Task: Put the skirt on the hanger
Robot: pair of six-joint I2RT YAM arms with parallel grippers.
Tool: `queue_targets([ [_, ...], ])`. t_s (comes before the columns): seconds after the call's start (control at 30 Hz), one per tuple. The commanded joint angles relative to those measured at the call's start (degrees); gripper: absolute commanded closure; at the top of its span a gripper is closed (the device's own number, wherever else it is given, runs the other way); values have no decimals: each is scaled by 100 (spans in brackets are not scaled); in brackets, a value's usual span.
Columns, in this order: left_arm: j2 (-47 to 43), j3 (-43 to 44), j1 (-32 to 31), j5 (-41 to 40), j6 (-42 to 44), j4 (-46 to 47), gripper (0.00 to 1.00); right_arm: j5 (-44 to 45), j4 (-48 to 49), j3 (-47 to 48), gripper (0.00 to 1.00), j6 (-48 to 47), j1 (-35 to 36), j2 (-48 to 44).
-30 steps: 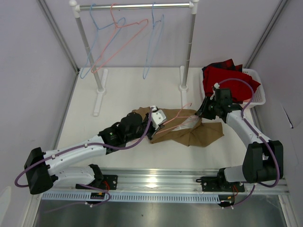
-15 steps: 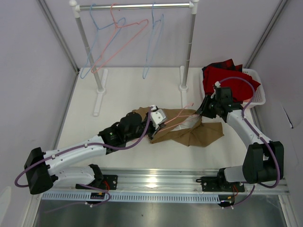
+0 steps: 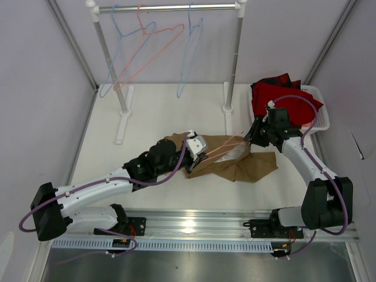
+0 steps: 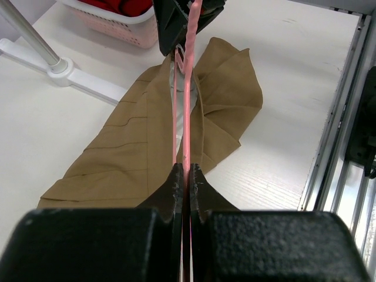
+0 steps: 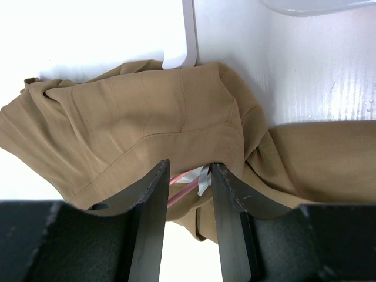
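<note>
The tan-brown skirt [image 3: 249,167] lies crumpled on the white table between my two grippers. My left gripper [image 3: 201,150] is shut on the salmon-pink hanger [image 3: 226,145]. Its wire runs low over the skirt to my right gripper [image 3: 251,140]. In the left wrist view the jaws [image 4: 184,170] pinch the hanger wire [image 4: 187,106] above the skirt [image 4: 123,153]. In the right wrist view my right gripper [image 5: 188,167] is open, its fingertips at the skirt's [image 5: 147,111] edge. The hanger wire [image 5: 185,188] and a white tag show in the gap under the cloth.
A clothes rack [image 3: 170,8] stands at the back with two light blue hangers [image 3: 191,53] and a second pink hanger [image 3: 150,50]. Its right foot [image 3: 228,108] is just behind the skirt. A white basket [image 3: 322,117] of red cloth [image 3: 282,97] sits at the right.
The hanger's far end has dropped from a raised tilt to lie low against the right gripper. The right gripper has shifted slightly. The left gripper keeps its hold.
</note>
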Motion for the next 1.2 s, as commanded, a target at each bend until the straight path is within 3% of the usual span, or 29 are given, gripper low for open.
queue_targets([
  [0.0, 53, 52, -30, 304, -165, 429, 100, 78, 74, 211, 60, -4, 45, -232],
  [0.7, 123, 8, -30, 383, -209, 525, 100, 25, 135, 211, 60, 14, 27, -223],
  [1.17, 712, 8, -21, 234, -385, 1299, 100, 271, -164, 272, 60, -83, -8, -302],
])
